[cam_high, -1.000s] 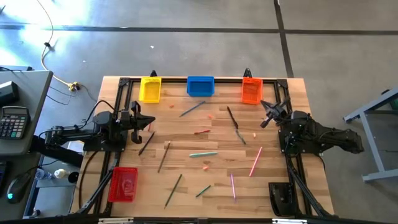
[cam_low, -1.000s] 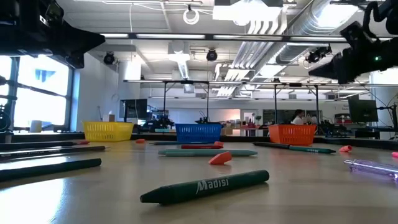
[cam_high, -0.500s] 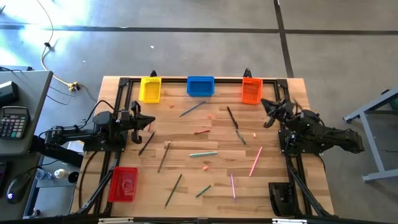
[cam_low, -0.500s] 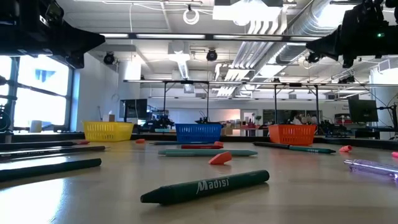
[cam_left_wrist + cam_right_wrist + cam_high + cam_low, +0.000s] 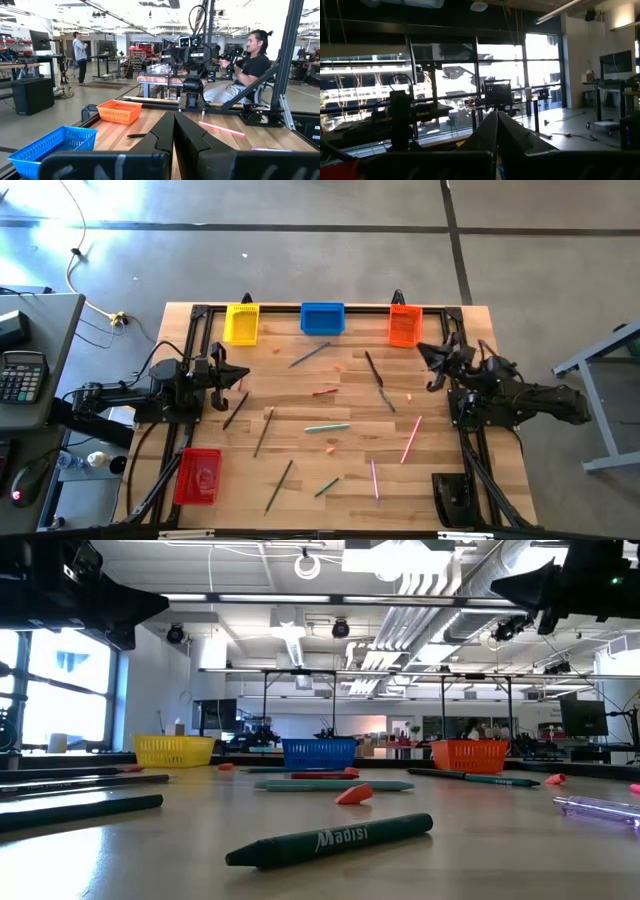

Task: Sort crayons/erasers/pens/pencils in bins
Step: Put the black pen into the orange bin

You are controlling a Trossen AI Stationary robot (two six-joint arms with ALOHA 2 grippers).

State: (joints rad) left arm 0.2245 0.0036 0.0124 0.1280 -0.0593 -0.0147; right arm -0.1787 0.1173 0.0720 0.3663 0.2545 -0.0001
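Crayons, pens, pencils and erasers lie loose on the wooden table. Among them are a green crayon (image 5: 330, 840), a red crayon (image 5: 324, 392), two pink pens (image 5: 411, 438) (image 5: 374, 478), a black pen (image 5: 378, 380), brown pencils (image 5: 263, 430) and a small eraser (image 5: 353, 794). The yellow bin (image 5: 241, 323), blue bin (image 5: 322, 318) and orange bin (image 5: 404, 325) stand along the far edge. The red bin (image 5: 198, 476) stands near left. My left gripper (image 5: 240, 377) is shut above the left side, holding nothing. My right gripper (image 5: 422, 349) is shut, raised at the right side near the orange bin, and also holds nothing.
A black metal frame (image 5: 195, 340) runs round the table's edges. Beyond the table's right side a person (image 5: 250, 65) sits, and another (image 5: 79, 50) stands farther off. A desk with a calculator (image 5: 22, 375) is left of the table.
My right gripper has risen at the table's right side, tipped its fingers upward and rolled about its own line. It has stayed shut. My left arm and the things on the table have kept still.
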